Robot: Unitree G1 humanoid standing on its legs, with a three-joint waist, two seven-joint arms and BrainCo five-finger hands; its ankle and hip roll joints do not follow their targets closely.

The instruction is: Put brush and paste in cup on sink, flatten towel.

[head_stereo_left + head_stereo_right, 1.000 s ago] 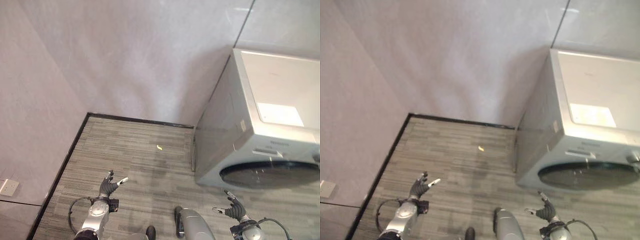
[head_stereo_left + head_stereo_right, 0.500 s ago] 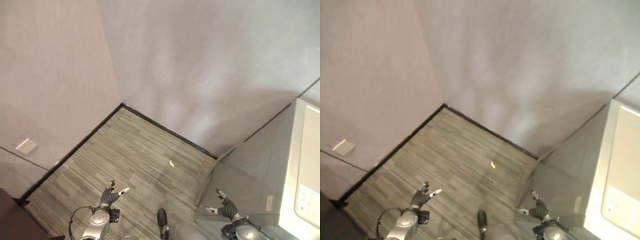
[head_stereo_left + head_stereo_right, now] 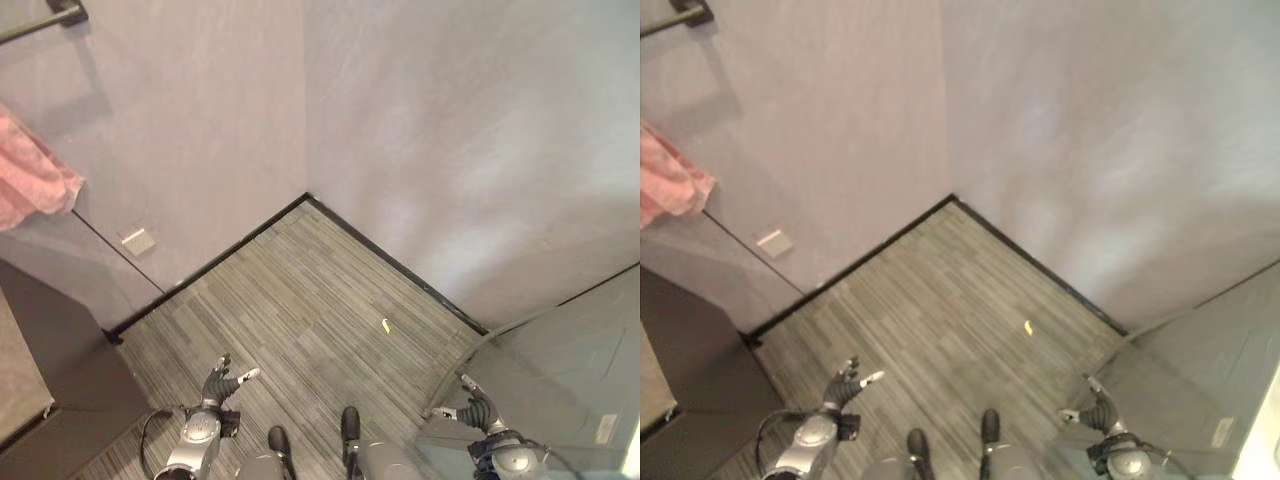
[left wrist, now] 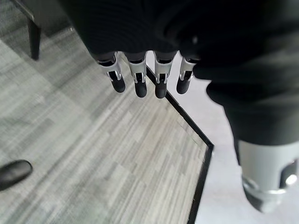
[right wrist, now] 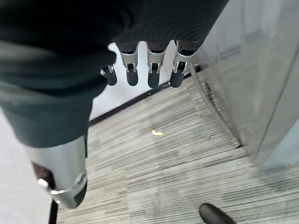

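Left hand [image 3: 218,385] at 7 o'clock and right hand [image 3: 478,410] at 5 o'clock are held empty, fingers [image 4: 136,74] extended. Pink towel [image 3: 32,180] is seen at 10 o'clock.

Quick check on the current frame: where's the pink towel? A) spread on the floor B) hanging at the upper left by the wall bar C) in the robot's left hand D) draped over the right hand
B: the pink towel hangs bunched against the wall at the upper left, below the dark bar; the left hand and right hand are both open and hold nothing.
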